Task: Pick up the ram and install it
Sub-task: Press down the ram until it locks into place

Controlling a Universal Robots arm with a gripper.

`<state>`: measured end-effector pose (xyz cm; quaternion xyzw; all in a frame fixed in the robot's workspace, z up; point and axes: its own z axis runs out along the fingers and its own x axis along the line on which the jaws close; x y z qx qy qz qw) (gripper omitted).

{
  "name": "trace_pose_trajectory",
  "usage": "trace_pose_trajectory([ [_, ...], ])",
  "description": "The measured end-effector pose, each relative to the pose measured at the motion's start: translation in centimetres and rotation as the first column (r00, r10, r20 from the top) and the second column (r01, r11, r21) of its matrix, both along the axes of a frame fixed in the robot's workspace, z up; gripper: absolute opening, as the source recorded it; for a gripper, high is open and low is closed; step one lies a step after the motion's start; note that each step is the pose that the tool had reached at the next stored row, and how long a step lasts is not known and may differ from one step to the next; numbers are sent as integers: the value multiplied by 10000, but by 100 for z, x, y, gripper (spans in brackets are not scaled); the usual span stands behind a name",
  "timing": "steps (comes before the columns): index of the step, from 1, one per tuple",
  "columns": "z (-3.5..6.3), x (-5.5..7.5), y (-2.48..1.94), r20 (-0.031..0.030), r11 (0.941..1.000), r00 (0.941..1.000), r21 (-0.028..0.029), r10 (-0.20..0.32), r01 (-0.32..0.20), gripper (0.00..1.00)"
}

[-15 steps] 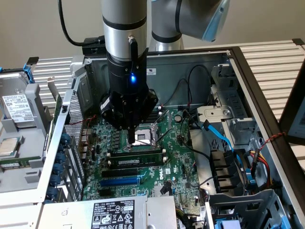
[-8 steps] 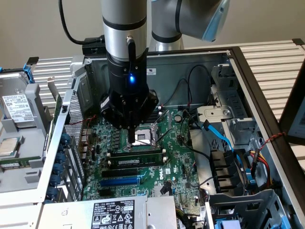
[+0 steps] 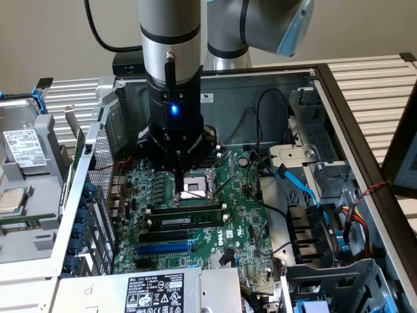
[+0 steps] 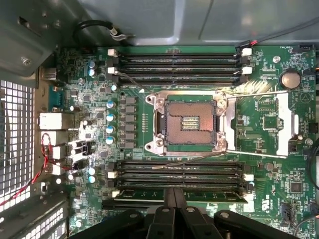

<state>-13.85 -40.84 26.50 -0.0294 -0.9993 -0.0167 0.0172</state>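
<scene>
Closed black gripper (image 4: 174,193) sits nearest the wrist lens, fingers pressed together with no gap between them. In the exterior view the gripper (image 3: 180,190) hangs at frame centre, low over the motherboard (image 3: 241,215).

- The ram (image 3: 189,222) lies just below centre of the exterior frame, already in one of the long black memory slots (image 3: 186,210), white label showing. In the wrist view the ram (image 4: 214,196) is a thin green strip running crosswise right at the fingertips.
- I can't tell whether the tips touch it or hover just above it. It doesn't look gripped; it looks more like a seating press.
- Empty slots (image 4: 174,174) sit just beside it on the socket side. The blue expansion slot (image 3: 163,248) sits on the other side, lower left of centre in the exterior view.
- The open CPU socket (image 4: 188,122) lies beyond the slots. A thin wire lever (image 4: 184,160) slants across their near edge.

To do this step well, my judgement is:
- Press straight down along the stick's top edge.
- Keep it level so both ends sink together.
- Use no sideways lean — the board is thin and would bow.
- Stay clear of the lever and the socket pins.
- Check the white end latches (image 4: 113,175) for seating.
</scene>
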Motion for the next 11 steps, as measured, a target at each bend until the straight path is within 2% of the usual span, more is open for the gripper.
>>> trace_pose_trajectory([
  [2,-1,0,0,2,9999,9999,14,-142,142,10],
  [11,0,18,0,1,9998,9998,14,-197,197,10],
])
